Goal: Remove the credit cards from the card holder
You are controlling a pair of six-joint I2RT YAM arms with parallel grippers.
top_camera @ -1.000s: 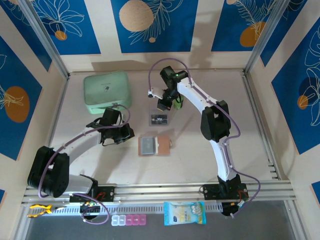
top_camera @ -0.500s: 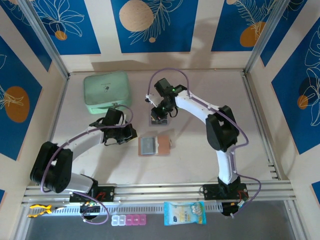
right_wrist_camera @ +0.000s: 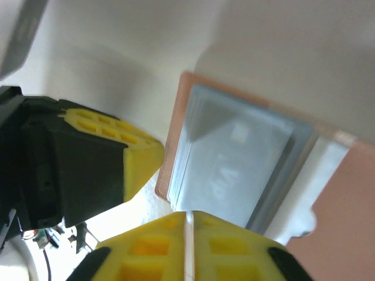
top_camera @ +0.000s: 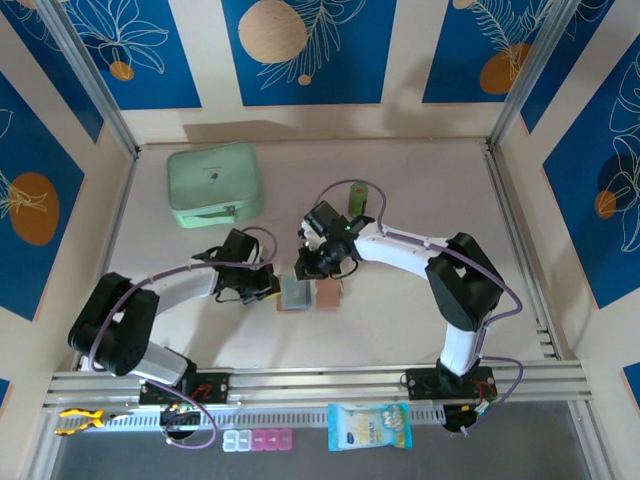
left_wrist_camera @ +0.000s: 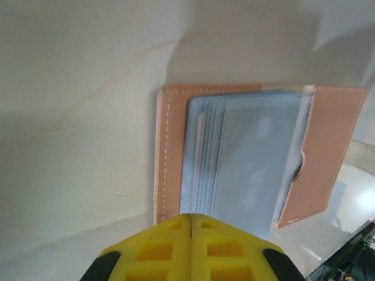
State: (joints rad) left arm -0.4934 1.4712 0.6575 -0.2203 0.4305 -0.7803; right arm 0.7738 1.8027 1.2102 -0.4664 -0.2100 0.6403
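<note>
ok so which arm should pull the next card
Right, probably: the right gripper hangs close over the credit card showing inside the card holder; the left gripper sits shut at its outer edge.

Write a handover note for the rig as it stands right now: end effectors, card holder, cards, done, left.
Left end effector: shut, apparently pinching the left edge of the card holder.
Right end effector: fingers together, nothing visibly held, over the holder's sleeves.
Card holder: lies open, sleeves up, between both end effectors.
Credit cards: at least one printed card sits in the sleeves.
Done: holder open.
Left: pull the cards out.
</note>
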